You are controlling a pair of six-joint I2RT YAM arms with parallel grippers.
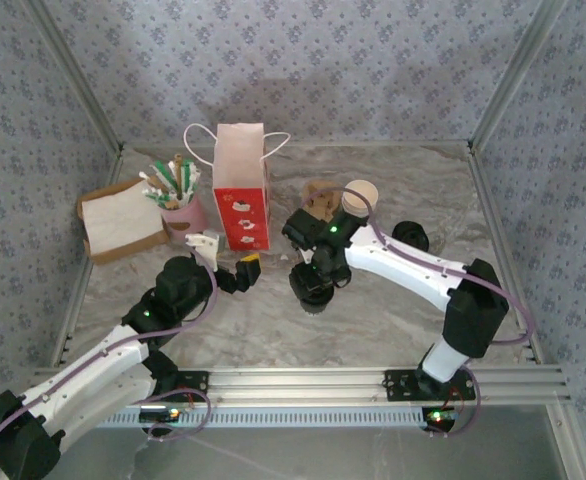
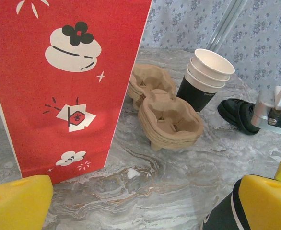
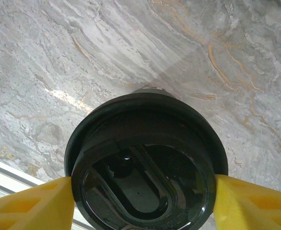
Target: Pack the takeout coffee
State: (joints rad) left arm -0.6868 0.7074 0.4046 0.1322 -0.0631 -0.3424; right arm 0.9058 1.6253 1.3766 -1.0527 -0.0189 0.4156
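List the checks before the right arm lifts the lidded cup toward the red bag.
1. Lid seated on the lidded black cup: ok.
2. Right gripper closed on the lid rim, both sides: ok.
3. Red bag upright: ok.
4. Bag mouth open: cannot tell.
5. Left gripper steadying the bag: not ok; it is open and holds nothing.

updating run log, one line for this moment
left gripper: open, facing red bag | right gripper: shut on lidded black cup | status: not yet bagged
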